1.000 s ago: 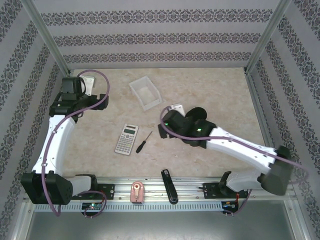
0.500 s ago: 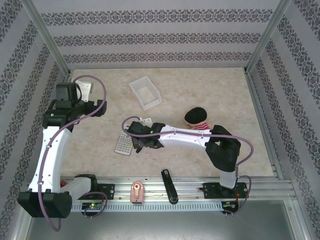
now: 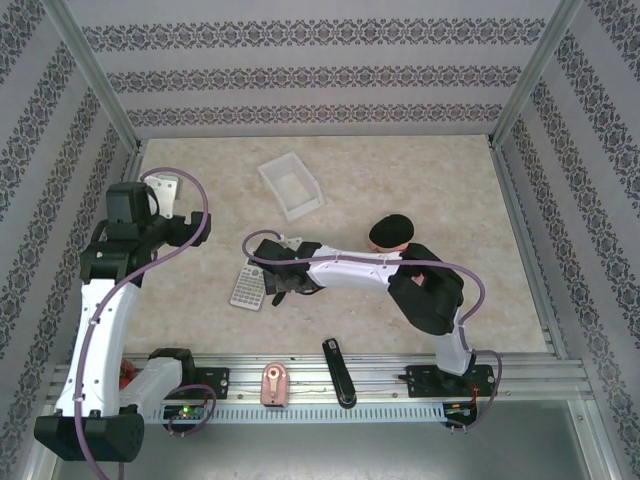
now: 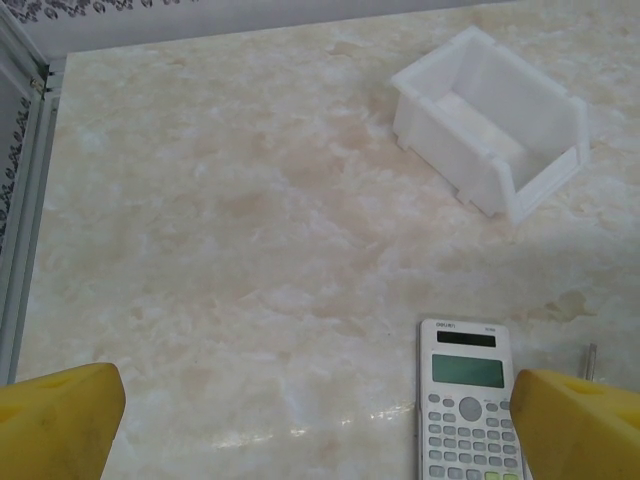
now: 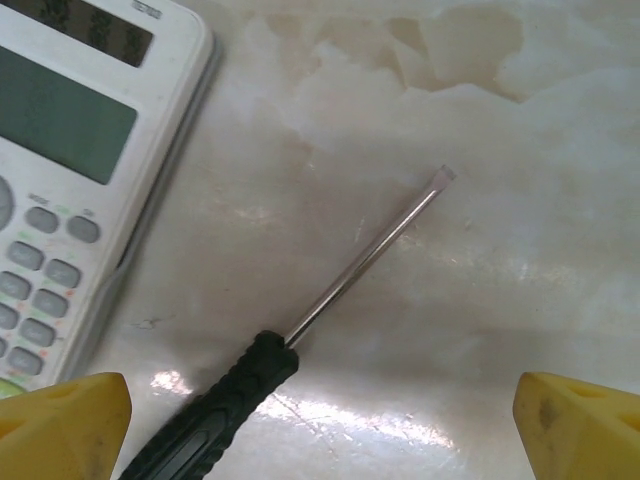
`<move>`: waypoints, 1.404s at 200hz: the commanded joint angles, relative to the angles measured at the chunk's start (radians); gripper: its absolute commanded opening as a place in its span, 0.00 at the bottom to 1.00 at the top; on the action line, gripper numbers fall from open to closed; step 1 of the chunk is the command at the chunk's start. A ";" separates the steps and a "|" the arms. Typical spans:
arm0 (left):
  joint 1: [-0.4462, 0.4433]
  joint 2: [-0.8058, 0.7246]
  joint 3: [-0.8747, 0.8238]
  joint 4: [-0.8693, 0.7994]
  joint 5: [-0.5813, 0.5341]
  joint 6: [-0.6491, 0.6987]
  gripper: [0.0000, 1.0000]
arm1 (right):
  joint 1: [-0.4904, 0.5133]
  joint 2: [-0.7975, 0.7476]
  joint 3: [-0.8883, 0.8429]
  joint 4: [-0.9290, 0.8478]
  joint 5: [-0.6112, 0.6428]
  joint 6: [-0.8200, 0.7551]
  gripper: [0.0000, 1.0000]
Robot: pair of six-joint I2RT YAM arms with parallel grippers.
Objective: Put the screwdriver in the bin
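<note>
The screwdriver [image 5: 215, 405] lies flat on the marble tabletop, its black ribbed handle low in the right wrist view and its thin metal shaft [image 5: 365, 255] pointing up and to the right. My right gripper [image 5: 320, 445] hovers low over it, open, with a yellow fingertip on either side of the handle and neither touching it. In the top view that gripper [image 3: 285, 278] covers the tool. The white bin [image 3: 291, 186] stands empty further back; it also appears as the bin [image 4: 490, 130] in the left wrist view. My left gripper [image 4: 320, 435] is open over bare table.
A grey calculator [image 3: 246, 289] lies just left of the screwdriver, seen close as the calculator [image 5: 70, 200]. A black cap-like object [image 3: 393, 232] sits right of centre. A thick black bar [image 3: 338, 372] and a pink item [image 3: 273, 383] rest on the front rail.
My right arm has swung left from the table's middle and come down over the screwdriver, beside the calculator. The left arm has drawn back slightly toward the near side.
</note>
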 commanded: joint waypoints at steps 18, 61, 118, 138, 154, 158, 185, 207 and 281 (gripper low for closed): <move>-0.008 -0.005 0.004 -0.010 -0.002 -0.007 0.99 | -0.007 0.040 0.014 -0.043 0.011 0.018 0.98; -0.008 -0.053 -0.028 0.023 0.013 -0.003 0.99 | -0.015 0.045 0.009 -0.046 0.025 0.011 0.98; -0.008 -0.079 -0.026 0.036 0.052 0.034 0.99 | -0.030 0.022 -0.008 -0.114 0.080 -0.024 0.98; -0.008 -0.072 -0.005 0.021 0.051 0.062 0.99 | -0.033 -0.001 -0.032 -0.106 0.084 -0.021 0.98; -0.008 -0.068 0.005 0.011 0.060 0.062 0.99 | -0.034 -0.008 -0.047 -0.084 0.073 -0.022 0.98; -0.008 -0.067 0.006 0.009 0.061 0.060 0.99 | -0.033 -0.008 -0.047 -0.085 0.072 -0.020 0.98; -0.008 -0.068 0.006 -0.001 0.063 0.055 0.99 | -0.023 -0.005 -0.053 -0.061 0.052 -0.019 0.98; -0.008 -0.067 0.009 -0.012 0.059 0.062 0.99 | 0.000 0.006 -0.049 -0.069 0.054 -0.021 0.98; -0.008 -0.061 0.006 -0.002 0.045 0.070 0.99 | 0.013 0.000 -0.116 0.000 -0.001 -0.032 0.77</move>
